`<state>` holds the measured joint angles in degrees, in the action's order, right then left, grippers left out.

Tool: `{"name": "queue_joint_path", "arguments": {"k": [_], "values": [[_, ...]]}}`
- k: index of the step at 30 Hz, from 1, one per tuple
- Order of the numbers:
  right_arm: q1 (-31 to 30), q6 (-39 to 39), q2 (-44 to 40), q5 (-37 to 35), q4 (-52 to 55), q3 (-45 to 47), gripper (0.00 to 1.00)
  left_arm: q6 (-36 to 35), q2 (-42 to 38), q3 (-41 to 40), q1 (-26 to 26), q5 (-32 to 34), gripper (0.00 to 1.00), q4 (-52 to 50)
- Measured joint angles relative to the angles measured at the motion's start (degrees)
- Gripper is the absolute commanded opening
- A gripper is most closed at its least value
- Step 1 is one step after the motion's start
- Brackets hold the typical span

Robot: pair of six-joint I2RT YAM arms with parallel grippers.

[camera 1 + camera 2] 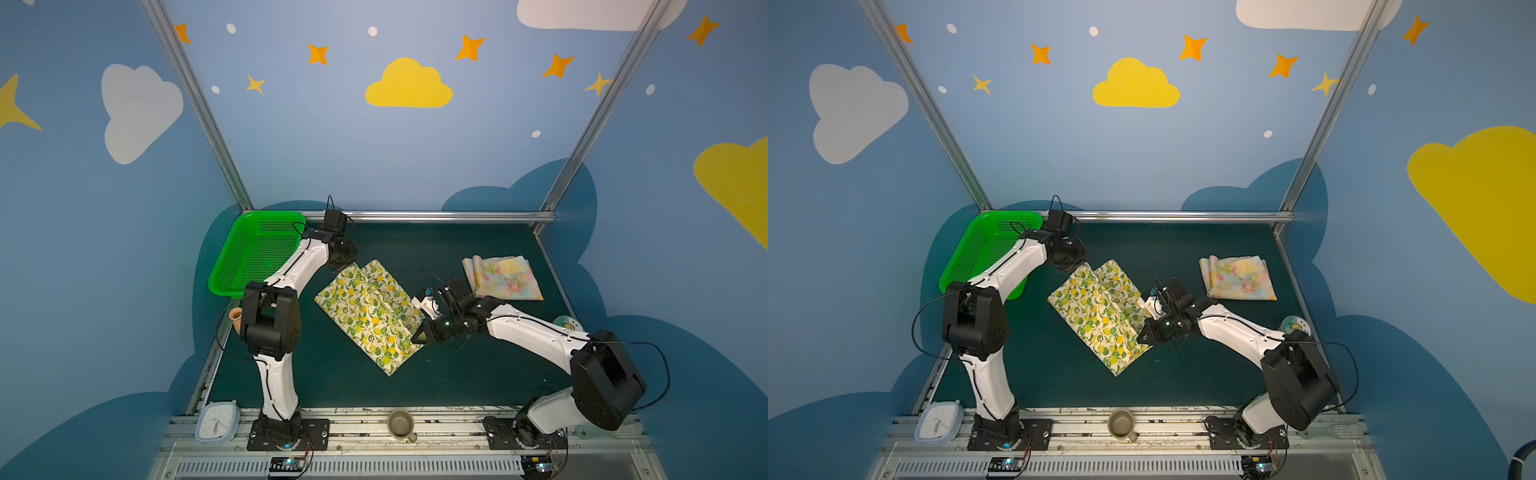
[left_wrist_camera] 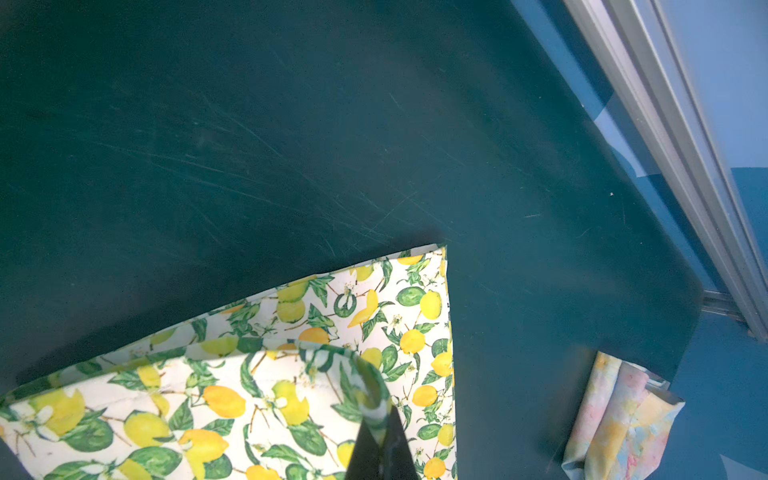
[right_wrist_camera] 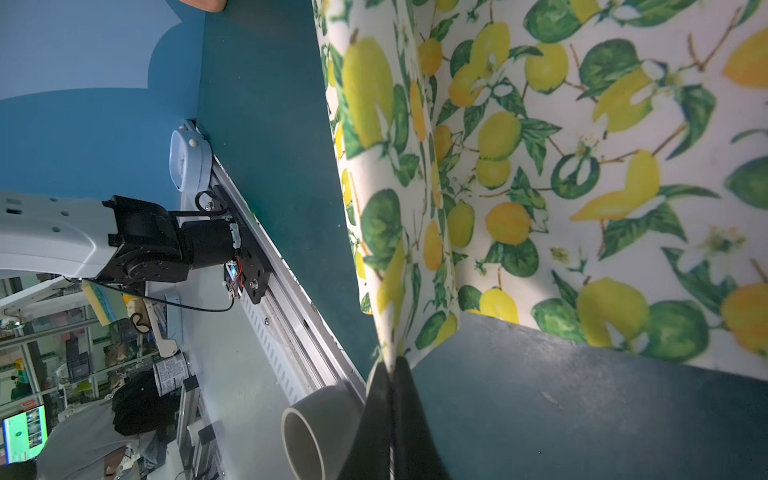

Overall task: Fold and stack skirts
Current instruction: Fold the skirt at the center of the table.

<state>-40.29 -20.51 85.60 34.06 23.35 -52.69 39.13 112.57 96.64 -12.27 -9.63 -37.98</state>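
The cream lemon-print skirt (image 1: 370,311) (image 1: 1100,311) lies slantwise in the middle of the dark green table, partly folded over itself. My left gripper (image 1: 345,267) (image 2: 383,411) is at its far corner, shut on a raised fold of the lemon cloth (image 2: 291,399). At the skirt's right-hand edge my right gripper (image 1: 417,337) (image 3: 392,360) is shut on the lemon cloth (image 3: 561,166), which rises from its tips. The pale yellow flowered skirt (image 1: 503,276) (image 1: 1237,277) (image 2: 619,419) lies folded flat at the back right, apart from both grippers.
A green mesh basket (image 1: 257,253) stands at the back left, behind the left arm. On the front rail are a pale clock (image 1: 218,422) and a mug (image 1: 401,424). A small terracotta pot (image 1: 236,318) sits at the left edge and a round disc (image 1: 567,323) at the right edge.
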Motion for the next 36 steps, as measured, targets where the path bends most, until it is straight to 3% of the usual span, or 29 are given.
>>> {"name": "queue_joint_path", "arguments": {"k": [36], "values": [[3.1, 0.2, 0.1, -1.7, 1.9, 0.1, 0.00, -0.6, 8.2, 9.6, -2.5, 0.0, 0.04, -2.1]]}}
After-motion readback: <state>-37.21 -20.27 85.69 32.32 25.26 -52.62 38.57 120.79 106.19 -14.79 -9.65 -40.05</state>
